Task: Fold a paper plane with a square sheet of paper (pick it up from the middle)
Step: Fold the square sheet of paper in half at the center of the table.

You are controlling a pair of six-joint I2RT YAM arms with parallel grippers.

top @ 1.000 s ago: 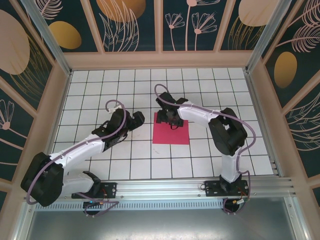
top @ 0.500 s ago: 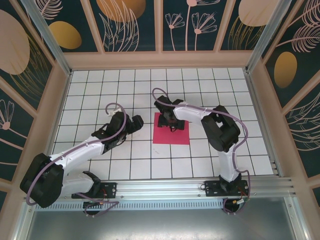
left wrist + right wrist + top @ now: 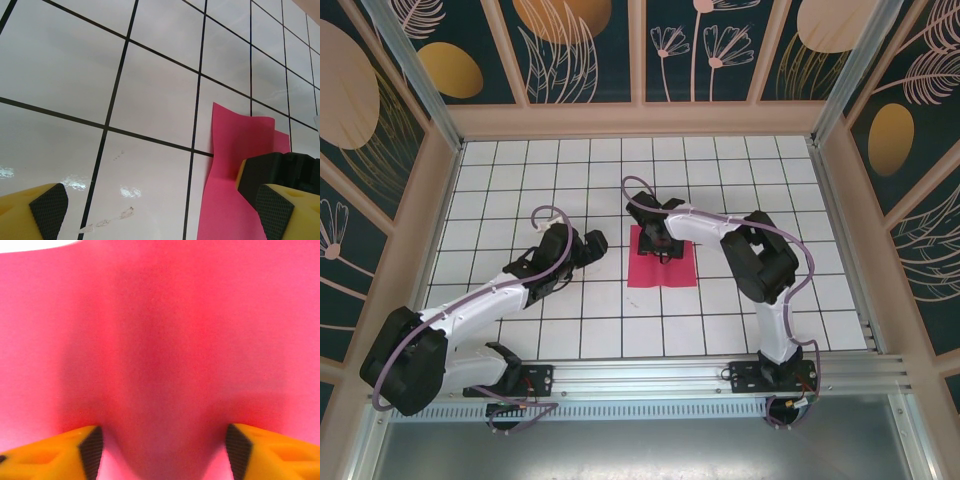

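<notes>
Left gripper [image 3: 592, 244]: jaws apart and holding nothing. It sits low over the tiled table [image 3: 510, 170], just left of the square sheet of paper [image 3: 665, 270].

Sheet: magenta-pink, plain, near the table's centre. It is not flat; the left wrist view shows a wavy left edge [image 3: 227, 145].

Right gripper [image 3: 661, 243]: down on the sheet's far half, with its 2 fingers [image 3: 55, 455] spread wide. The paper rises between the pads in 1 soft hump, and the pads have not closed on it.
</notes>
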